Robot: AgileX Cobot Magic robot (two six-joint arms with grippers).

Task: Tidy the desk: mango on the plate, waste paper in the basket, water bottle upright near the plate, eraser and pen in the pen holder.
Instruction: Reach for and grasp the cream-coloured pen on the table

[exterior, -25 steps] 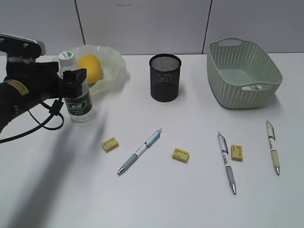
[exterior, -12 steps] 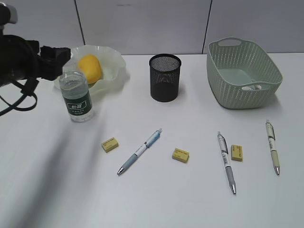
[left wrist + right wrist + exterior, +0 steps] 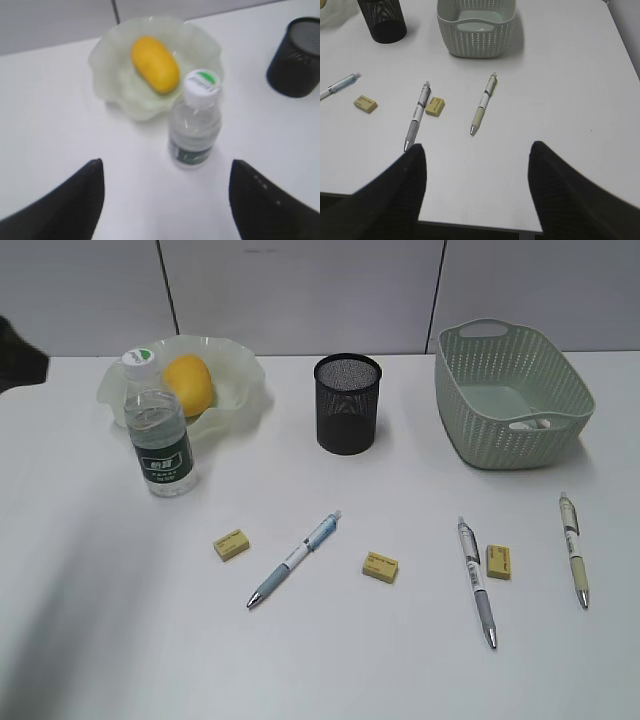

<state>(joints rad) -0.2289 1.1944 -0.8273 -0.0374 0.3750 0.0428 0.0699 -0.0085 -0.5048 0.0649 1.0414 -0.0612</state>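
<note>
The mango (image 3: 190,383) lies in the ruffled green plate (image 3: 243,373). Just in front of the plate stands the water bottle (image 3: 158,435), upright and free. My left gripper (image 3: 165,200) hovers open and empty, back from the bottle (image 3: 195,125); only a dark bit of the arm (image 3: 15,355) shows at the exterior view's left edge. Three pens (image 3: 295,558) (image 3: 476,580) (image 3: 573,548) and three yellow erasers (image 3: 231,544) (image 3: 380,566) (image 3: 499,561) lie on the table. The black mesh pen holder (image 3: 347,403) stands mid-back. My right gripper (image 3: 476,185) is open and empty over the table's near edge. The waste paper does not show.
The green woven basket (image 3: 510,395) stands at the back right. In the right wrist view the table's front edge (image 3: 470,224) runs just under the fingers, and two pens (image 3: 417,115) (image 3: 484,102) lie ahead of them.
My left arm has drawn back to the left, away from the bottle and almost out of the exterior view. The bottle stays standing by the plate.
</note>
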